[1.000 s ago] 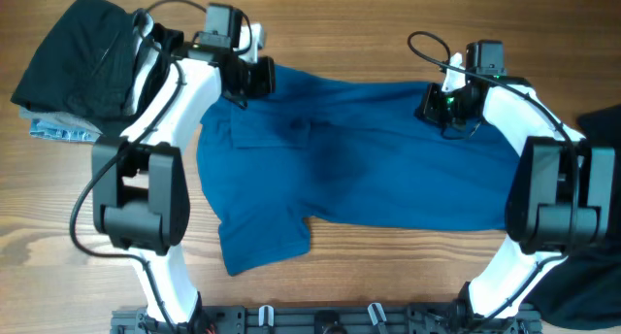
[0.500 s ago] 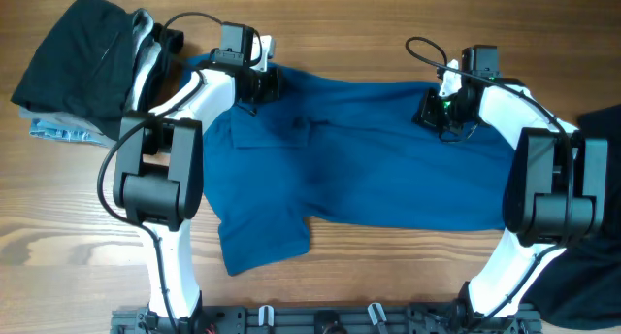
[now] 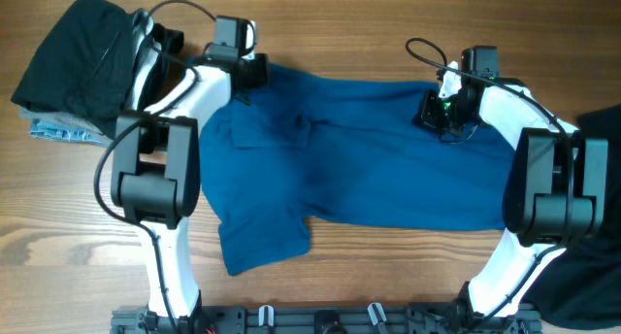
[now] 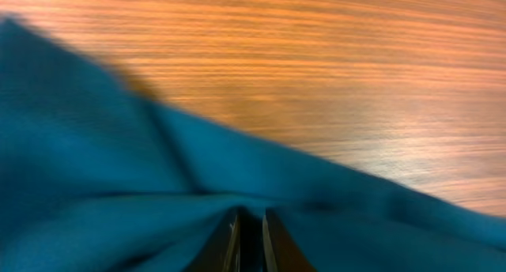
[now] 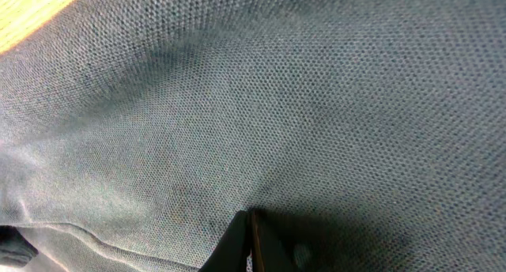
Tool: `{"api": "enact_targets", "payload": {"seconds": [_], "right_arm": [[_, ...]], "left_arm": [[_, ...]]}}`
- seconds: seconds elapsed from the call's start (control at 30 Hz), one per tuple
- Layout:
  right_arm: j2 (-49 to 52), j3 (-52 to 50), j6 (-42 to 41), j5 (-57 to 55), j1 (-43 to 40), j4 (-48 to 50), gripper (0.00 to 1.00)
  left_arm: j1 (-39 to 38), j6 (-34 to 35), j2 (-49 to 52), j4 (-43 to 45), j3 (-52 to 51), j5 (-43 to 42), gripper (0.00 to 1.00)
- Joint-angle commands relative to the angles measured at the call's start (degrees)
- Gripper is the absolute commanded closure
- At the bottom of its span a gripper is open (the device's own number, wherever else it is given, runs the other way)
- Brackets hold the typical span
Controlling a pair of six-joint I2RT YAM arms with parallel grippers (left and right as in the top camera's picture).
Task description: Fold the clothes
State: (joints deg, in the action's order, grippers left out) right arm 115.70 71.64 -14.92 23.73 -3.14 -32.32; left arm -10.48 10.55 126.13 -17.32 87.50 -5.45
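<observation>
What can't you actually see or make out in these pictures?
Overhead: the black garment covers its pile; only a pale-blue edge peeks out.
Overhead: a dark cloth is cut off by the right edge.
Left wrist: blur smears the blue shirt.
Right wrist: the blue shirt fills the frame, so its outline is lost.

Overhead looks down; both wrist views hug the shared shirt.

Robotics lab; wooden rig table

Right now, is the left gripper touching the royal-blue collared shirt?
Touching. Left wrist view: left gripper pinches the royal-blue collared shirt, folds converging at its tips.
</observation>
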Motion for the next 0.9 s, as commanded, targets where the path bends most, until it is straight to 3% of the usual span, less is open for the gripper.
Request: {"api": "enact_targets", "payload": {"seconds": [0.0, 0.1, 0.2, 0.3, 0.43, 0.53, 0.67, 0.73, 0.8, 0.87], "right_arm": [[1.09, -0.02, -0.28, -0.87, 0.35, -1.25, 0.96], [1.09, -0.02, -0.26, -0.87, 0.35, -2.10, 0.96], [1.09, -0.02, -0.31, -0.85, 0.35, -2.97, 0.96], [1.09, -0.02, -0.26, -0.87, 0.35, -4.11, 0.96], [1.09, -0.02, -0.26, -0.87, 0.35, -4.52, 0.94], [1.09, -0.02, -0.28, -0.87, 0.35, -4.44, 0.94], [1.09, -0.02, -0.24, -0.87, 0.35, -4.44, 0.94], [1.09, -0.02, -0.24, -0.87, 0.35, -4.44, 0.94], [1.09, -0.02, -0.24, -0.87, 0.35, -4.50, 0.94], [1.09, -0.02, -0.22, -0.87, 0.35, -4.55, 0.94]], "left_arm": [[3.74, -1.31, 1.18, -2.60, 5.29, 1.55, 0.89], [5.16, -1.31, -1.36, -6.86, 10.36, -6.91, 0.76], [5.18, -1.36, -5.31, -12.00, 12.11, -7.13, 0.73], [5.18, -1.36, -6.05, -23.30, 11.89, -6.64, 0.76], [5.18, -1.36, -2.10, -31.91, 11.67, -4.09, 0.66], [5.20, -1.36, 0.28, -31.52, 11.67, -2.38, 0.56], [5.18, -1.36, 2.47, -24.81, 11.67, -2.38, 0.54], [5.18, -1.31, 4.04, -22.80, 11.67, -2.43, 0.60], [4.96, -1.11, 4.70, -22.05, 11.67, -3.43, 0.90], [4.92, -1.11, 4.13, -22.03, 12.04, -4.85, 0.96]]}}
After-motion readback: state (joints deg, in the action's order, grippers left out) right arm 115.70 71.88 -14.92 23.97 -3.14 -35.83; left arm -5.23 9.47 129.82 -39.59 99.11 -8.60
